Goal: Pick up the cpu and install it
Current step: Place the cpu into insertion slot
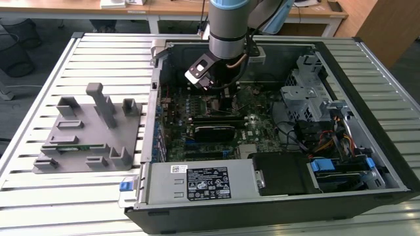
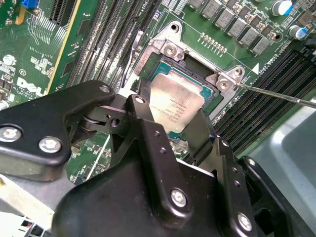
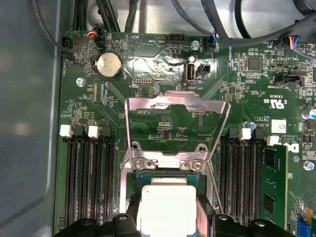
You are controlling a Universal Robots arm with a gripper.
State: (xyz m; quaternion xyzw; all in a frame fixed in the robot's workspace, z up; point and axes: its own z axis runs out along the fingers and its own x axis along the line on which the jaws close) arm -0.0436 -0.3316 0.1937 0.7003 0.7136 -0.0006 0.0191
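Note:
The cpu is a pale silver square chip that lies in or just above the open socket on the green motherboard. In both wrist views my gripper has a black finger against each of two opposite edges of the cpu, shut on it. The socket's metal load plate stands flipped open beyond the chip. In the exterior view my gripper reaches down into the open computer case near its back wall.
Memory slots flank the socket, and a green memory stick sits in one. A thin lever wire sticks out beside the socket. A grey fixture lies at the exterior view's left, and a black block sits on the motherboard.

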